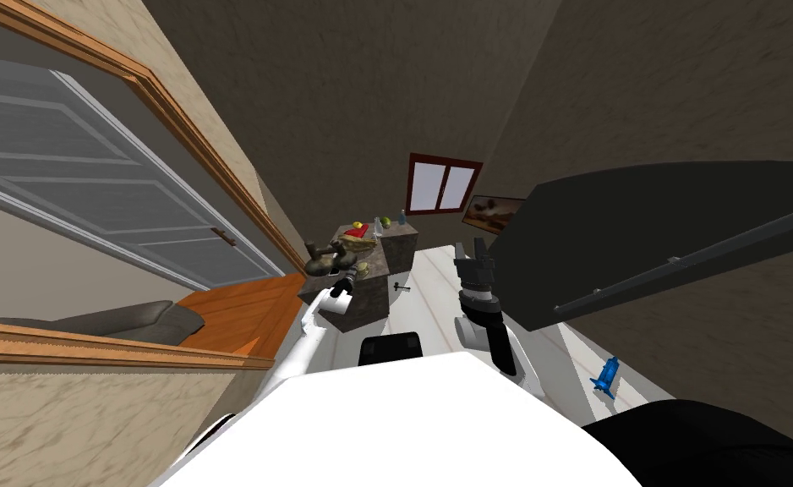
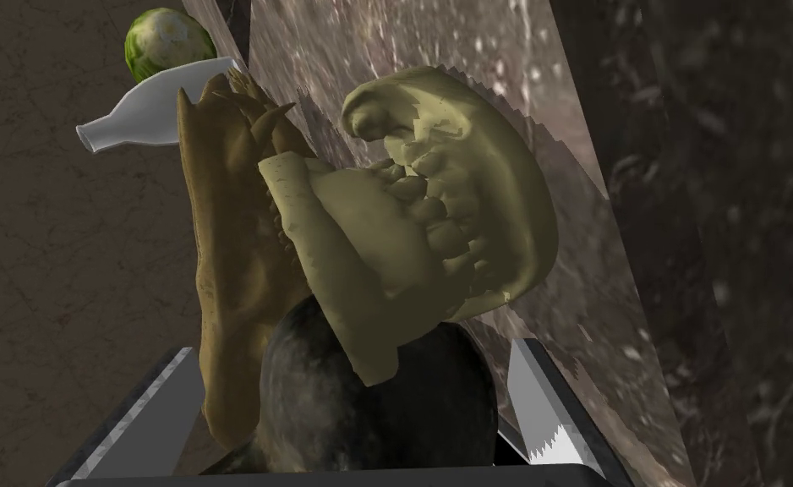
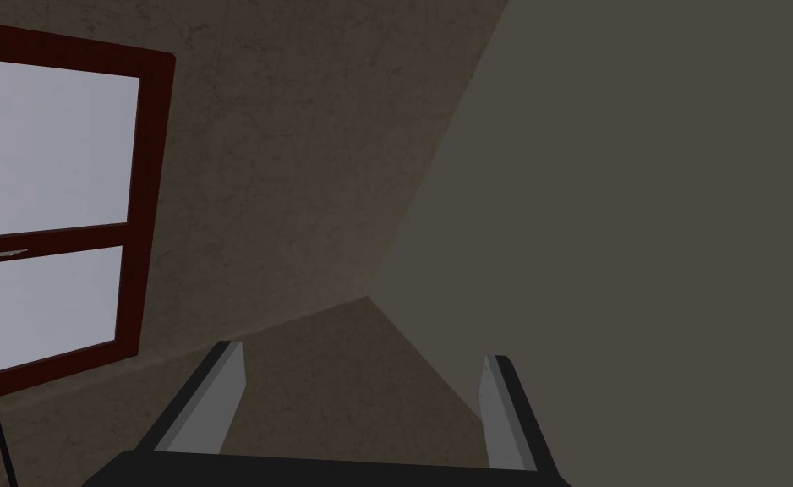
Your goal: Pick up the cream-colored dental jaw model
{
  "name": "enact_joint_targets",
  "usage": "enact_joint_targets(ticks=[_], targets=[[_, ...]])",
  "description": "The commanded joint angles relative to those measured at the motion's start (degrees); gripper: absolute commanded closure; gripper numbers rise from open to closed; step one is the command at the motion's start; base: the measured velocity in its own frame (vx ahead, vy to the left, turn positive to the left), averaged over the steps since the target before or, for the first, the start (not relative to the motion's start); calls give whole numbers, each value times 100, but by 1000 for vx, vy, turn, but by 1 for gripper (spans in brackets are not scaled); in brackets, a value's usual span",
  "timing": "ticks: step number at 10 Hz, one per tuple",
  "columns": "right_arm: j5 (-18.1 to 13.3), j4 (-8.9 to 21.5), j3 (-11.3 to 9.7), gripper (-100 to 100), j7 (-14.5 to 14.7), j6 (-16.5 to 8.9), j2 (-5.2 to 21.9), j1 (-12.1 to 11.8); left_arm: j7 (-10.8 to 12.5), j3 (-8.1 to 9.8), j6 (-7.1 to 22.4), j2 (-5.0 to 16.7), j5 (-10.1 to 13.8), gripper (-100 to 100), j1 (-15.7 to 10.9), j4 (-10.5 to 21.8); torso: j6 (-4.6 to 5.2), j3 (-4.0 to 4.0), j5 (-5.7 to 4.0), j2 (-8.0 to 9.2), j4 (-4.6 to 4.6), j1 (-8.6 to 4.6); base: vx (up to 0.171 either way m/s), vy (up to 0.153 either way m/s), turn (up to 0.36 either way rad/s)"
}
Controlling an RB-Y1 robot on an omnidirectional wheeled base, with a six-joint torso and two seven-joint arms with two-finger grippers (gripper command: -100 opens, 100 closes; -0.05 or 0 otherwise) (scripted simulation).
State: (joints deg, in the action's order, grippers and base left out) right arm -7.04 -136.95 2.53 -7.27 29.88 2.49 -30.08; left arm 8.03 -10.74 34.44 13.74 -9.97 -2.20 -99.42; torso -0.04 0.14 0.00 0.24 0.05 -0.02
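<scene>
- Our left gripper (image 2: 350, 351) is open; the cream dental jaw model (image 2: 437, 211) sits just beyond its fingertips, touching a dark round object (image 2: 369, 406).
- Our right gripper (image 3: 358, 359) is open too.

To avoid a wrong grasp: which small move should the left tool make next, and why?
Probably ease the left tool forward, open, until its fingers flank the jaw model. The model lies mostly beyond the fingertips, while a dark round thing sits between the fingers, so shutting now might grip that instead.
</scene>
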Motion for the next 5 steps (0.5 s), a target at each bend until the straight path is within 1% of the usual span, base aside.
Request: enact_joint_targets(ticks=[1, 2, 3, 4, 5], targets=[[0, 0, 0, 0, 0, 0, 0, 0, -99, 99, -117, -11, 58, -100, -286, 286, 0, 0, 0, 0, 0, 0, -72, -3, -6], [0, 0, 0, 0, 0, 0, 0, 0, -99, 99, -117, -11, 58, -100, -362, 470, 0, 1, 0, 0, 0, 0, -30, -3, -1], [0, 0, 0, 0, 0, 0, 0, 0, -99, 99, -117, -11, 58, -100, -362, 627, -1, -5, 0, -10, -2, 0, 0, 0, 0], [0, 0, 0, 0, 0, 0, 0, -1, -99, 99, -117, -11, 58, -100, -362, 691, -1, -11, 0, -19, -4, 0, 6, 1, 0], [0, 0, 0, 0, 0, 0, 0, -1, -267, 315, -384, -69, 147, -100, -660, 920, -1, -14, 1, -25, -6, 1, -47, 8, -5]])
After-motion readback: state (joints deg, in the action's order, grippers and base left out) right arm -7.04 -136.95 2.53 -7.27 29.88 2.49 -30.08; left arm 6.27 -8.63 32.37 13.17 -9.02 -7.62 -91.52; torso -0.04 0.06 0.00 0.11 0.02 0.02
